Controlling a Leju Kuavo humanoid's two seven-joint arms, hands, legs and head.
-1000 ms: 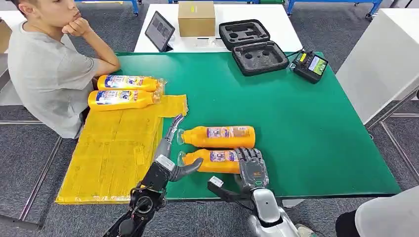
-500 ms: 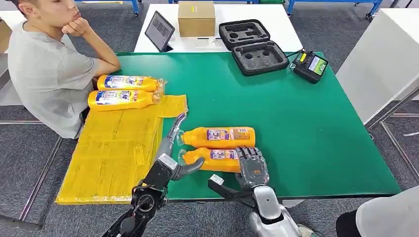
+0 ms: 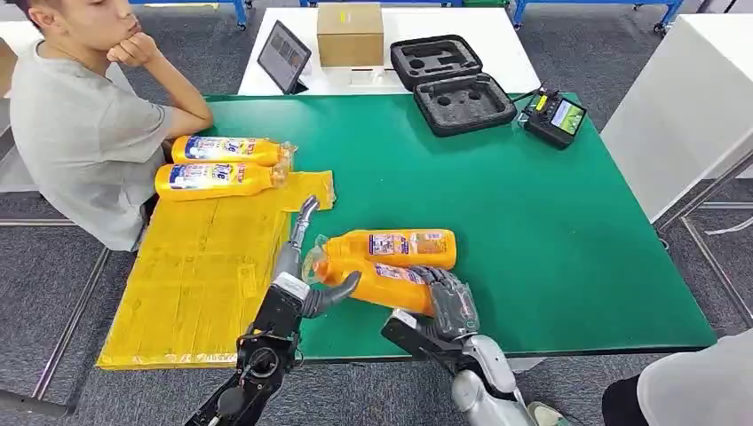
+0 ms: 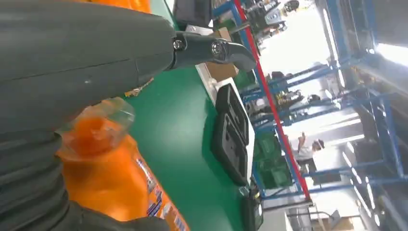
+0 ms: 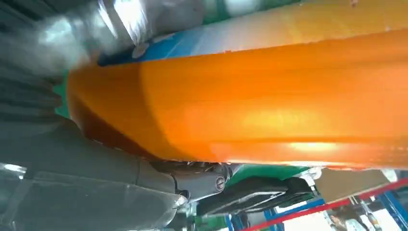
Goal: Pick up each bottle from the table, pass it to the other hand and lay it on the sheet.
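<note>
Low centre of the head view: right hand clamped around the base of the near orange bottle, tilted, its cap end raised toward the left hand. Left hand with fingers apart, thumb under the bottle's neck, long fingers reaching up past the cap; holding nothing. Just above, touching or nearly so, a second bottle flat on the green tabletop. Left of centre, the yellow sheet; at its upper edge, 2 laid bottles.

a green table stands on grey carpet, a white table behind it.
</note>
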